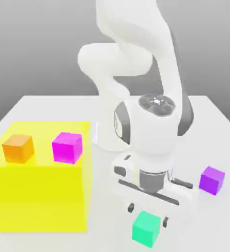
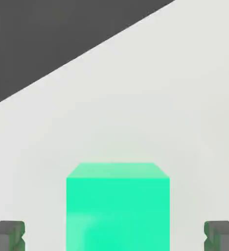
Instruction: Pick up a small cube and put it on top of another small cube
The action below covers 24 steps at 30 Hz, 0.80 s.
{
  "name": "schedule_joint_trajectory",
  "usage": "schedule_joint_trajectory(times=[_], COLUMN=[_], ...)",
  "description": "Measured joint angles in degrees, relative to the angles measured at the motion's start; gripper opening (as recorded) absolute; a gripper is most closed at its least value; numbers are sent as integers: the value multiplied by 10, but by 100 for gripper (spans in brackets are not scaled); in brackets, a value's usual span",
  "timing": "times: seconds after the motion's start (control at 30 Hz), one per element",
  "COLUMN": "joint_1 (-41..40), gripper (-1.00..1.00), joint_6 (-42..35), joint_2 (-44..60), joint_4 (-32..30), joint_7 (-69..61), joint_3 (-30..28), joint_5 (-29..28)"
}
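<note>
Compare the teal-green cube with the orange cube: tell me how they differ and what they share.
The teal-green cube rests on the white table; the orange cube sits higher, on top of the big yellow block. The teal-green cube lies under the open end effector, between its fingers; the orange cube sits apart from the arm, beside the magenta cube. Both are small, plain, single-coloured cubes, similar in size.

Teal-green small cube (image 1: 146,228), yellow block (image 1: 41,189); orange cube (image 1: 17,148), magenta cube (image 1: 67,147), purple cube (image 1: 212,180)
</note>
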Motion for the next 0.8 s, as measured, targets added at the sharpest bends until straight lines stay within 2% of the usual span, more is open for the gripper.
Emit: schedule_joint_trajectory(times=[0.23,0.43,0.67,0.8], joint_1=[1,-25,-79,-151], gripper=[-100,-100,-100,-100], joint_6=[4,-77,-238,-339], joint_2=[3,-94,-184,-254], joint_4=[1,-13,74,101], joint_7=[2,-52,-156,-116], joint_3=[-1,42,19,-18], joint_5=[-2,48,65,74])
